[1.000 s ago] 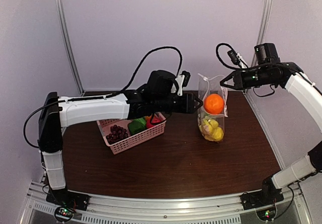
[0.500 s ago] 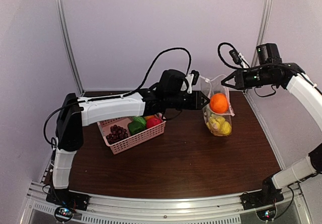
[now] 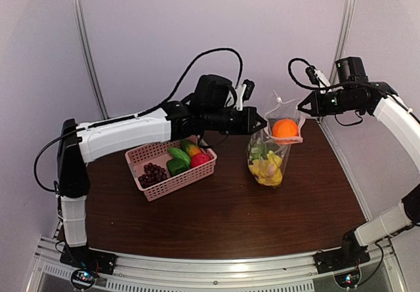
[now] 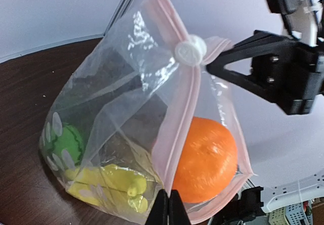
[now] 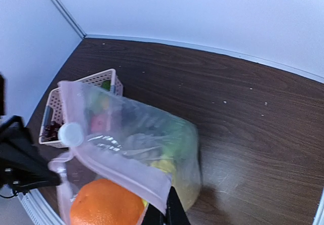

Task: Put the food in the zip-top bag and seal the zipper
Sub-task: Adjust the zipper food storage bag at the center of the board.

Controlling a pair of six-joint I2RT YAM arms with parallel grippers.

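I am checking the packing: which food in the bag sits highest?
The orange: it hangs near the zip-top bag's mouth; the yellow pieces and the green one lie at the bottom.

Soft, even light fills the room, so the pale walls look bright and the dark desk (image 3: pixel 230 213) shows only a faint shadow beside the zip-top bag (image 3: pixel 269 161). In both wrist views, white shiny spots glint on the crinkly plastic. The right wrist view bends the desk's far edge into a curve.
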